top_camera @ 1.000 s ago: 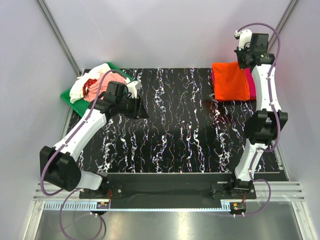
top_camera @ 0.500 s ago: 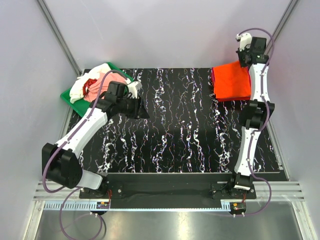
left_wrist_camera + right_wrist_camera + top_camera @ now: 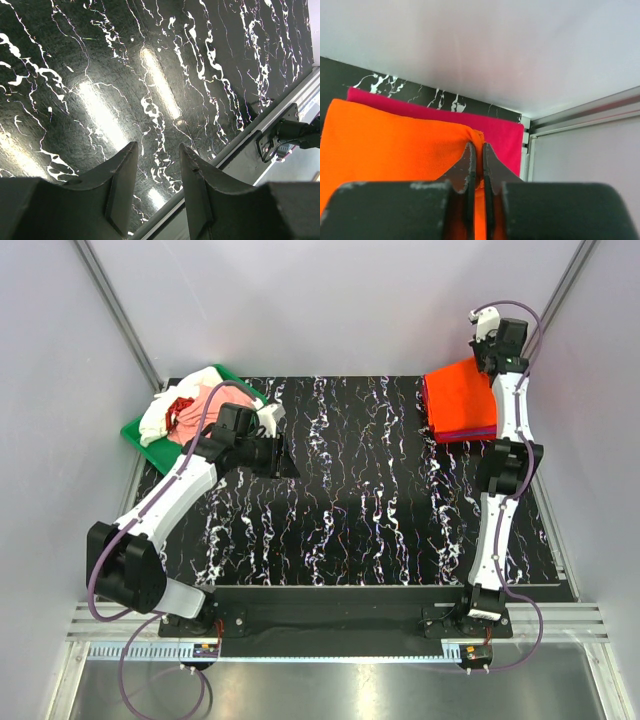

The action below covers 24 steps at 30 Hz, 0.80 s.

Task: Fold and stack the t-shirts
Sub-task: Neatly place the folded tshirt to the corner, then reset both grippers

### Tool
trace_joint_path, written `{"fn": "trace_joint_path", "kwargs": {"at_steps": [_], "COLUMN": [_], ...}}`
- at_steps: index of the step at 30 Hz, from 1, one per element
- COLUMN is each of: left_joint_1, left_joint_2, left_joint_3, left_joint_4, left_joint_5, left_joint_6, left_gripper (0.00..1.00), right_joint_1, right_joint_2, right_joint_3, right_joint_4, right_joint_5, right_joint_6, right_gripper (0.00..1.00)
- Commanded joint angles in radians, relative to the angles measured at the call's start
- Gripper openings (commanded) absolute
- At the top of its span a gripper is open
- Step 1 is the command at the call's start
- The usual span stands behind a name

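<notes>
Black white-veined marble tabletop (image 3: pixel 350 520) between pale walls (image 3: pixel 330 300), orange t-shirt (image 3: pixel 458 400) far-right

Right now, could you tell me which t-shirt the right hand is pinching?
The orange t-shirt, atop the magenta one; the right hand grips its corner. The others lie crumpled on the green tray.

Left gripper (image 3: pixel 156 150) is hovering parted left of the table's middle — right gripper (image 3: pixel 476 150) is pinching the orange t-shirt (image 3: pixel 395 150) at the far-right corner.
</notes>
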Motion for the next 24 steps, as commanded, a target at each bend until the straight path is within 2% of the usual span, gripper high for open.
{"fn": "trace_joint_path", "kwargs": {"at_steps": [1,2,3,6,7,11,13,15,17,18,20,21,24], "left_joint_1": [0.005,0.005,0.005,0.007,0.010,0.025,0.036,0.044,0.053,0.056,0.062,0.064,0.067], "left_joint_2": [-0.004,-0.002,-0.001,0.002,0.004,0.002,-0.004,-0.013,-0.033,-0.054,-0.077,-0.100,-0.149], "left_joint_3": [-0.002,-0.004,-0.002,-0.004,-0.002,0.004,0.009,0.013,0.016,0.015,0.013,0.015,0.021], "left_joint_4": [0.032,0.032,0.031,0.031,0.031,0.031,0.032,0.034,0.038,0.043,0.049,0.052,0.080], "left_joint_5": [0.028,0.023,0.019,0.008,0.008,0.011,0.013,0.016,0.019,0.013,-0.003,-0.001,0.022], "left_joint_6": [-0.007,-0.007,-0.006,-0.004,-0.004,-0.007,-0.009,-0.007,-0.006,-0.003,0.003,0.008,0.011], "left_gripper": [0.44,0.44,0.44,0.45,0.45,0.45,0.45,0.45,0.45,0.45,0.46,0.46,0.46], "right_joint_1": [-0.012,-0.014,-0.017,-0.015,-0.015,-0.015,-0.015,-0.015,-0.015,-0.015,-0.014,-0.012,-0.009], "right_joint_2": [0.017,0.020,0.017,-0.029,-0.046,-0.220,-0.297,-0.420,-0.544,-0.584,-0.703,-0.745,-0.940], "right_joint_3": [0.030,0.030,0.027,-0.012,-0.022,-0.107,-0.166,-0.240,-0.298,-0.368,-0.450,-0.548,-0.832], "right_joint_4": [0.134,0.140,0.144,0.144,0.143,0.134,0.097,0.025,-0.027,-0.084,-0.139,-0.185,-0.186], "right_joint_5": [-0.017,-0.017,-0.014,0.012,0.041,0.145,0.188,0.178,0.129,0.045,-0.044,-0.131,-0.276], "right_joint_6": [0.017,0.035,0.063,0.103,0.118,0.230,0.353,0.501,0.622,0.710,0.773,0.828,0.936], "right_gripper": [0.09,0.17,0.43,0.76,0.80,0.93,1.00,1.00,1.00,1.00,1.00,1.00,1.00]}}
